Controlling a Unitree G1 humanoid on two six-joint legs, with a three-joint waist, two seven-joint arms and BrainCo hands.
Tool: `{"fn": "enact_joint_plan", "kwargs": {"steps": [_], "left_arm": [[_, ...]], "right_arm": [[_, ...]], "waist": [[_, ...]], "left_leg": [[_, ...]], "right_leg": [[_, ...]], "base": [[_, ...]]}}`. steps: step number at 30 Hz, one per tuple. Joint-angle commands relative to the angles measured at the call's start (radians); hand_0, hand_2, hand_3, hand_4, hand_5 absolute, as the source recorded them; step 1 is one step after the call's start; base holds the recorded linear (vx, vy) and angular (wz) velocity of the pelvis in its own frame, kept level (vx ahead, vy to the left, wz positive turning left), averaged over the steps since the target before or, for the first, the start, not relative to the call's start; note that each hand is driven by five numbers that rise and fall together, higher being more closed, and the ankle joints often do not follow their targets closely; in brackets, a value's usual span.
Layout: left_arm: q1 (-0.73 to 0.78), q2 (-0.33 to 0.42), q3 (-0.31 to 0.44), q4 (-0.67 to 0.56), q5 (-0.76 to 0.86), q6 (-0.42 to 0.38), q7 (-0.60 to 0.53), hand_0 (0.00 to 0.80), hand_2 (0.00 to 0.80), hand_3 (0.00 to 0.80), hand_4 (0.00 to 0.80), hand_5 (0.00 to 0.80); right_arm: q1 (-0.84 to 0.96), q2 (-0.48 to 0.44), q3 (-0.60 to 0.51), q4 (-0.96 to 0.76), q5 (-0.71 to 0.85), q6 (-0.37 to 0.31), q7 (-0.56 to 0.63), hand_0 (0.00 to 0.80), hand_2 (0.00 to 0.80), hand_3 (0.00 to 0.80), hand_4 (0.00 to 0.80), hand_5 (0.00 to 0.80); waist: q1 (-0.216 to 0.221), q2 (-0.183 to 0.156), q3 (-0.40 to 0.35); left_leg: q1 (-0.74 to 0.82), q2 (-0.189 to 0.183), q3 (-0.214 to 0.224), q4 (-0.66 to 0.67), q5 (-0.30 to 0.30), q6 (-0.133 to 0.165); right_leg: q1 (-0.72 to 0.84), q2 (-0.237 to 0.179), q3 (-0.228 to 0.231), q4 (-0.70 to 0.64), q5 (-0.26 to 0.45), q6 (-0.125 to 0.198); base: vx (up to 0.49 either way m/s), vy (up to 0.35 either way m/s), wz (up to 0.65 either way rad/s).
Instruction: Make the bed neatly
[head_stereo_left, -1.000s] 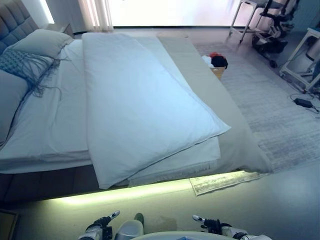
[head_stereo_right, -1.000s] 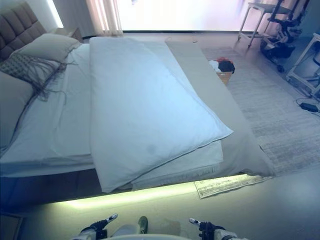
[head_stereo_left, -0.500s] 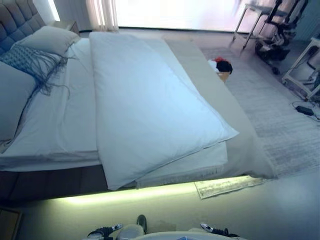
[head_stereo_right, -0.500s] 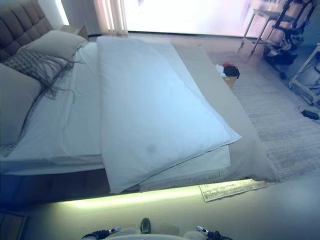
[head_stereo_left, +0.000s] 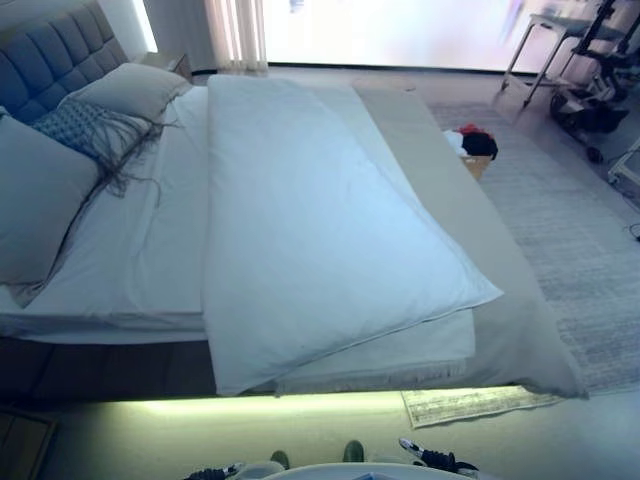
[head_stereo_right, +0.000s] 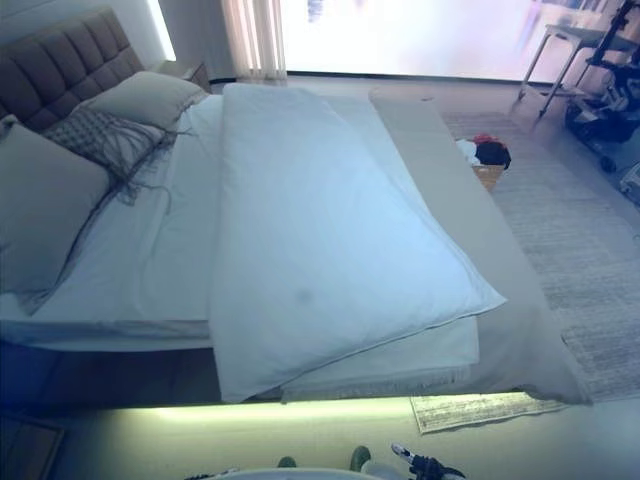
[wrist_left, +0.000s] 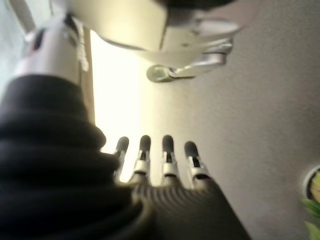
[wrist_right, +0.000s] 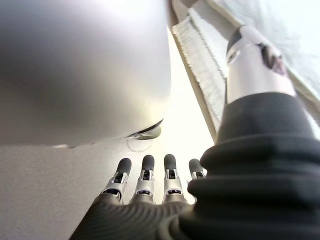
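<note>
A bed (head_stereo_left: 120, 250) with a white sheet lies before me. A white duvet (head_stereo_left: 310, 220) is folded lengthwise down its middle, its near corner hanging over the bed's near edge. A beige blanket (head_stereo_left: 470, 230) lies along the right side. Grey pillows (head_stereo_left: 40, 190) and a fringed blue cushion (head_stereo_left: 85, 130) lie by the padded headboard (head_stereo_left: 55, 60). My left hand (wrist_left: 155, 155) and right hand (wrist_right: 150, 175) hang low by my sides over the floor, fingers straight and empty, well short of the bed.
A basket with red and black clothes (head_stereo_left: 475, 148) stands on the grey rug (head_stereo_left: 580, 240) right of the bed. The rug's corner shows from under the bed's near right corner. A chair and frames (head_stereo_left: 580, 60) stand at the back right.
The camera has shifted, so the bed sits further right and more headboard shows. My hands have dropped almost out of the bottom of the eye views.
</note>
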Motion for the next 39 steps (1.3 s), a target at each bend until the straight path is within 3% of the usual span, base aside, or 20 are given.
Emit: {"fn": "enact_joint_plan", "kwargs": {"steps": [1,6,9,10,12,17,18,21,25,29,33,39], "left_arm": [[-0.079,-0.049,-0.009,0.043,0.036,-0.007,0.005,0.000,0.000,0.000,0.000,0.000],[-0.071,-0.052,-0.003,0.049,0.041,-0.001,0.015,0.000,0.000,0.000,0.000,0.000],[-0.067,-0.061,0.003,0.055,0.027,-0.013,0.029,0.000,0.000,0.000,0.000,0.000],[-0.065,-0.064,0.006,0.053,0.017,-0.024,0.034,0.000,0.000,0.000,0.000,0.000],[-0.063,-0.071,0.009,0.049,0.001,-0.041,0.053,0.000,0.000,0.000,0.000,0.000],[-0.045,-0.071,0.008,0.050,0.044,-0.048,0.097,0.000,0.000,0.000,0.000,0.000],[-0.044,-0.069,0.010,0.056,0.104,-0.055,0.101,0.000,0.000,0.000,0.000,0.000],[-0.051,-0.065,-0.007,0.052,0.103,-0.071,0.062,0.000,0.000,0.000,0.000,0.000],[-0.078,-0.053,-0.028,0.014,-0.038,-0.073,-0.083,0.000,0.000,0.000,0.000,0.000],[-0.152,-0.027,-0.052,0.009,-0.084,-0.072,-0.078,0.000,0.000,0.000,0.000,0.000],[-0.249,-0.012,-0.017,0.009,-0.189,-0.116,-0.042,0.000,0.000,0.000,0.000,0.000],[-0.331,0.004,0.002,-0.021,-0.358,-0.171,-0.118,0.000,0.000,0.000,0.000,0.000]], "right_arm": [[-0.058,0.014,0.035,0.030,0.015,-0.019,0.014,0.000,0.000,0.000,0.000,0.000],[-0.061,0.016,0.042,0.037,0.022,-0.012,0.038,0.000,0.000,0.000,0.000,0.000],[-0.065,0.010,0.044,0.039,0.025,-0.014,0.058,0.000,0.000,0.000,0.000,0.000],[-0.065,0.003,0.044,0.031,0.019,-0.009,0.057,0.000,0.000,0.000,0.000,0.000],[-0.067,-0.007,0.045,0.021,0.020,-0.007,0.058,0.000,0.000,0.000,0.000,0.000],[-0.075,-0.016,0.035,0.013,0.087,-0.041,0.102,0.000,0.000,0.000,0.000,0.000],[-0.077,-0.018,0.020,-0.004,0.150,-0.059,0.119,0.000,0.000,0.000,0.000,0.000],[-0.098,-0.022,0.000,-0.030,0.253,-0.074,0.139,0.000,0.000,0.000,0.000,0.000],[-0.140,-0.033,-0.028,-0.042,0.341,-0.093,0.193,0.000,0.000,0.000,0.000,0.000],[-0.240,-0.034,-0.027,-0.061,0.415,-0.130,0.209,0.000,0.000,0.000,0.000,0.000],[-0.369,-0.037,-0.027,-0.074,0.467,-0.159,0.197,0.000,0.000,0.000,0.000,0.000],[-0.510,-0.078,-0.032,-0.104,0.536,-0.152,0.164,0.000,0.000,0.000,0.000,0.000]], "waist": [[0.020,0.015,0.017],[0.020,0.017,0.029],[0.016,0.010,0.041],[0.018,0.007,0.052],[0.022,0.010,0.071],[0.031,0.023,0.077],[0.035,0.029,0.081],[0.032,0.052,0.085],[0.036,0.085,0.118],[0.048,0.090,0.166],[0.067,0.082,0.226],[0.105,0.059,0.296]], "left_leg": [[0.003,-0.042,-0.069,0.027,-0.070,0.028],[-0.013,-0.038,-0.069,0.096,-0.095,0.022],[-0.059,-0.048,-0.057,0.242,-0.149,0.015],[-0.104,-0.054,-0.059,0.333,-0.134,0.002],[-0.163,-0.016,-0.064,0.405,-0.070,-0.027],[-0.127,0.109,-0.073,0.235,0.023,-0.067],[-0.158,0.159,-0.068,0.206,0.074,-0.086],[-0.142,0.139,-0.066,0.149,0.026,-0.082],[-0.160,0.112,-0.076,0.134,0.010,-0.085],[-0.227,0.095,-0.086,0.112,0.018,-0.079],[-0.327,0.091,-0.091,0.148,0.028,-0.083],[-0.459,0.099,-0.103,0.190,0.048,-0.093]], "right_leg": [[0.024,-0.026,-0.020,0.008,-0.003,0.071],[0.031,-0.027,-0.023,0.030,-0.027,0.056],[0.032,-0.034,-0.019,0.057,-0.054,0.033],[0.035,-0.036,-0.019,0.066,-0.061,0.023],[0.044,-0.036,-0.017,0.075,-0.067,0.013],[0.079,-0.057,-0.024,0.078,-0.084,0.029],[0.089,-0.076,-0.023,0.082,-0.098,0.036],[0.046,-0.130,-0.030,0.110,-0.096,0.064],[-0.020,-0.175,-0.034,0.116,-0.062,0.099],[-0.080,-0.184,-0.037,0.087,-0.032,0.117],[-0.140,-0.190,-0.038,0.088,-0.018,0.117],[-0.218,-0.184,-0.063,0.095,-0.004,0.112]], "base": [[0.073,-0.065,-0.05],[0.077,-0.056,-0.05],[0.084,-0.008,-0.04],[0.069,0.042,-0.06],[0.096,0.092,-0.08],[0.174,0.182,-0.27],[0.143,0.255,0.02],[0.057,0.288,0.11],[-0.034,0.176,0.04],[-0.173,0.038,0.19],[-0.148,-0.043,0.17],[-0.102,-0.115,0.08]]}}
